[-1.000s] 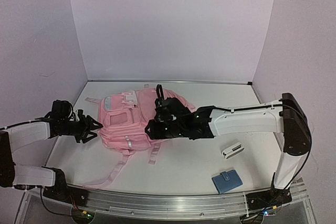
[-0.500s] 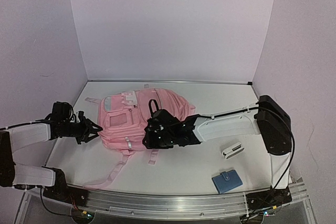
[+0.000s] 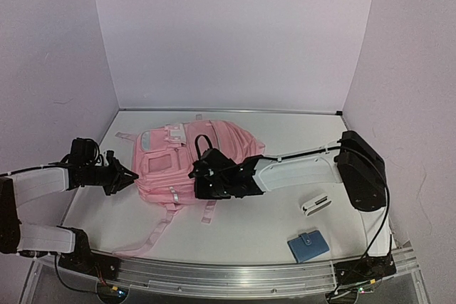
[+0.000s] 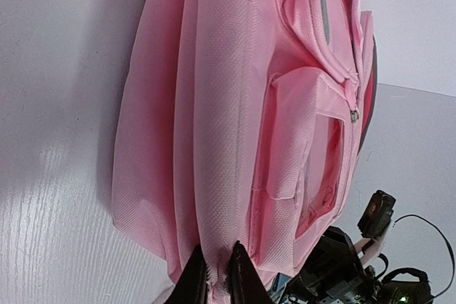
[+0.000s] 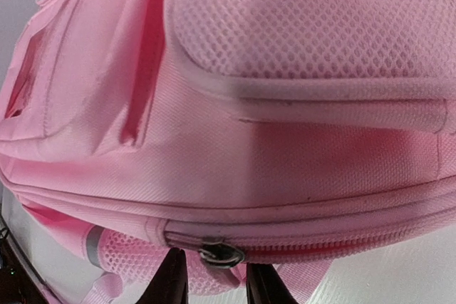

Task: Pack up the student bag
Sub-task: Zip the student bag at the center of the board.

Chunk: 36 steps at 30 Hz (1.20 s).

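The pink student bag [image 3: 167,165] lies flat left of the table's middle. It fills the left wrist view [image 4: 235,105] and the right wrist view [image 5: 285,140]. My left gripper [image 3: 128,175] is at the bag's left edge, shut on a fold of its pink fabric [image 4: 217,268]. My right gripper [image 3: 196,174] is at the bag's near right side. Its jaws [image 5: 216,275] stand close together with the metal zipper pull [image 5: 221,253] between them, at the left end of a zip line. The pull's tab hangs in view between the jaws.
A small white case [image 3: 315,204] lies right of the bag and a blue wallet [image 3: 308,245] lies near the front right. A pink strap [image 3: 153,236] trails from the bag toward the front rail. Lilac walls close the back and both sides.
My right gripper has slid left and toward the near edge along the bag's side, the arm stretching out lower. The left gripper has barely moved.
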Each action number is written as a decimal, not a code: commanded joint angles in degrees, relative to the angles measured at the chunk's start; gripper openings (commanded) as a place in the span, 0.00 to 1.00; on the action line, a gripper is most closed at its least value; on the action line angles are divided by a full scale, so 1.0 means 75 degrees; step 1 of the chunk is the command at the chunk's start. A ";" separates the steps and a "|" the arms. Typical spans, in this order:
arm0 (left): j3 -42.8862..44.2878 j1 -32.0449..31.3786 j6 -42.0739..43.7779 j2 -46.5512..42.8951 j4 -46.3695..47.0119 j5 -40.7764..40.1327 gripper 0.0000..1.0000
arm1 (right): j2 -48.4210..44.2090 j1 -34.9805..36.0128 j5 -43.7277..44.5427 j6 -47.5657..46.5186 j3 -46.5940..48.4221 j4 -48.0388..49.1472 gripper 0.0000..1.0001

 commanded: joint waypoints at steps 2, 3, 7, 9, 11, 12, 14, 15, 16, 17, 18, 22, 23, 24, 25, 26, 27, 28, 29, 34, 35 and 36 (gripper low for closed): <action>-0.0112 0.0012 -0.0025 -0.0133 0.0095 -0.0022 0.05 | 0.0169 -0.0041 0.0700 0.0109 0.0376 -0.0257 0.17; -0.0111 0.0011 -0.0025 -0.0129 0.0095 -0.0030 0.05 | 0.0160 -0.0041 0.0724 0.0111 0.0382 -0.0258 0.14; -0.0131 0.0019 0.0066 -0.0115 0.0129 -0.0102 0.00 | 0.0033 -0.0076 0.0672 0.0172 0.0333 -0.0258 0.03; -0.0110 0.0022 0.0207 -0.0134 -0.0054 -0.0388 0.00 | -0.0147 -0.0136 0.0593 0.0245 0.0174 -0.0258 0.00; -0.0010 0.0029 0.0317 -0.0186 -0.0317 -0.0817 0.00 | -0.0444 -0.0229 0.0540 0.0314 -0.0123 -0.0258 0.00; 0.0042 0.0037 0.0356 -0.0229 -0.0420 -0.0981 0.00 | -0.0610 -0.0307 0.0495 0.0354 -0.0292 -0.0247 0.00; 0.0148 0.0035 0.0410 -0.0336 -0.0562 -0.1268 0.00 | -0.0957 -0.0443 0.0358 0.0387 -0.0664 -0.0233 0.00; 0.0213 0.0042 0.0448 -0.0380 -0.0634 -0.1396 0.00 | -0.1102 -0.0531 0.0239 0.0392 -0.0821 -0.0218 0.00; 0.0294 0.0056 0.0501 -0.0418 -0.0720 -0.1535 0.00 | -0.1237 -0.0624 0.0083 0.0393 -0.0987 -0.0193 0.00; 0.0413 0.0083 0.0584 -0.0437 -0.0861 -0.1712 0.00 | -0.1384 -0.0723 -0.0156 0.0393 -0.1186 -0.0155 0.00; 0.0535 0.0091 0.0670 -0.0454 -0.1003 -0.1866 0.00 | -0.1518 -0.0841 -0.0327 0.0392 -0.1338 -0.0073 0.00; 0.0940 0.0259 0.0986 -0.0440 -0.1363 -0.2245 0.00 | -0.1932 -0.1323 -0.1366 0.0373 -0.2106 0.0429 0.00; 0.1052 0.0306 0.1091 -0.0415 -0.1448 -0.2336 0.00 | -0.1999 -0.1451 -0.1625 0.0370 -0.2275 0.0560 0.00; 0.1138 0.0357 0.1172 -0.0390 -0.1527 -0.2413 0.00 | -0.2088 -0.1572 -0.1901 0.0378 -0.2482 0.0689 0.00; 0.1200 0.0409 0.1260 -0.0370 -0.1607 -0.2477 0.00 | -0.2141 -0.1720 -0.2081 0.0376 -0.2631 0.0837 0.00; 0.1292 0.0438 0.1325 -0.0340 -0.1673 -0.2568 0.00 | -0.2201 -0.1838 -0.2295 0.0382 -0.2822 0.0958 0.00; 0.1365 0.0483 0.1408 -0.0324 -0.1741 -0.2674 0.00 | -0.2244 -0.1998 -0.2427 0.0391 -0.2959 0.1086 0.00; 0.1411 0.0638 0.1476 -0.0311 -0.1795 -0.2770 0.00 | -0.2286 -0.2139 -0.2619 0.0393 -0.3137 0.1193 0.00; 0.1453 0.0802 0.1529 -0.0296 -0.1845 -0.2857 0.00 | -0.2306 -0.2296 -0.2768 0.0393 -0.3251 0.1366 0.00; 0.2102 0.1154 0.2147 -0.0093 -0.2423 -0.3352 0.00 | -0.2354 -0.2714 -0.3664 0.0171 -0.3665 0.1982 0.00; 0.2305 0.1155 0.2303 -0.0046 -0.2526 -0.3325 0.00 | -0.2356 -0.2716 -0.3908 0.0067 -0.3640 0.2072 0.00; 0.2462 0.1155 0.2463 -0.0036 -0.2596 -0.3213 0.05 | -0.2376 -0.2710 -0.4139 -0.0040 -0.3655 0.2255 0.00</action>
